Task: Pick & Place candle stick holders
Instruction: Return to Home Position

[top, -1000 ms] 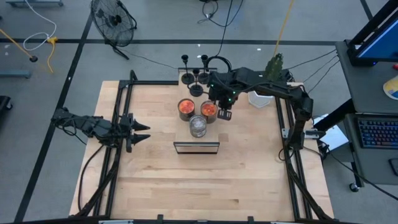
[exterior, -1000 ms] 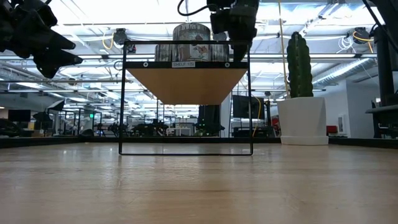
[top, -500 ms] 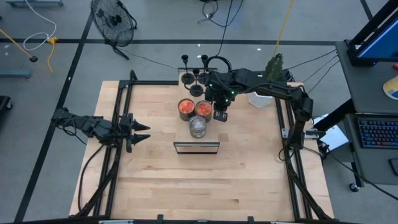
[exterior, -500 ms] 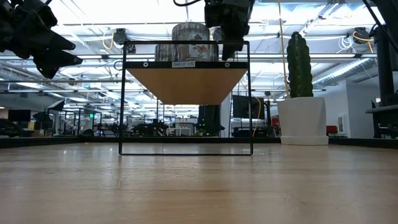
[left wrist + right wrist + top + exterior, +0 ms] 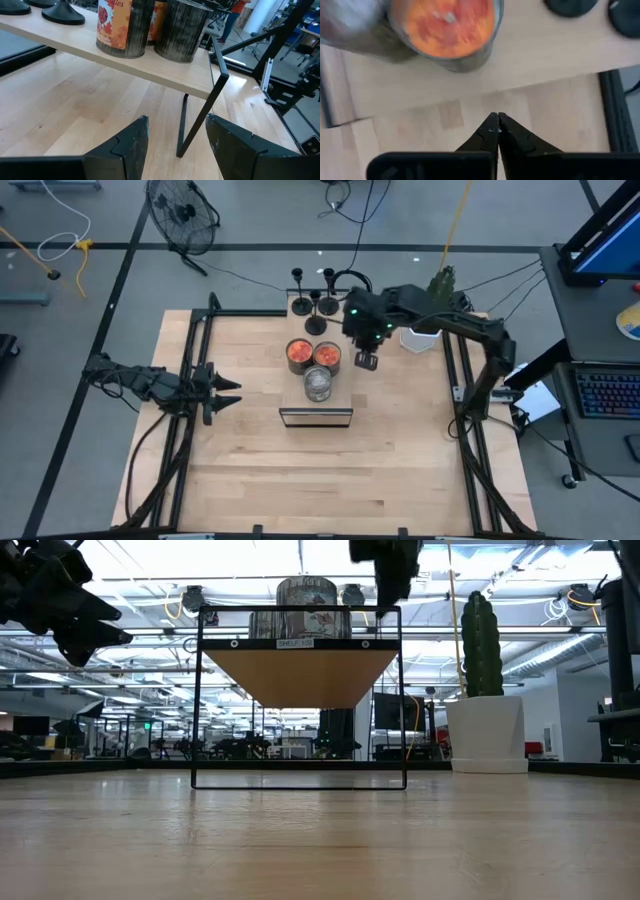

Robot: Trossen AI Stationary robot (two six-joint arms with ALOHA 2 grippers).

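We count six pieces, all upright on the raised wooden shelf (image 5: 300, 670). At its far end three black holders stand close together (each a round base with a thin stem): the left rear holder (image 5: 300, 305), the right rear holder (image 5: 326, 307) and the front holder (image 5: 316, 326), which sits between them and nearer to us. Next come two glass cups with orange-red filling, the left orange cup (image 5: 299, 354) and the right orange cup (image 5: 327, 356), side by side. The clear-silvery cup (image 5: 318, 383) stands just in front of the pair.
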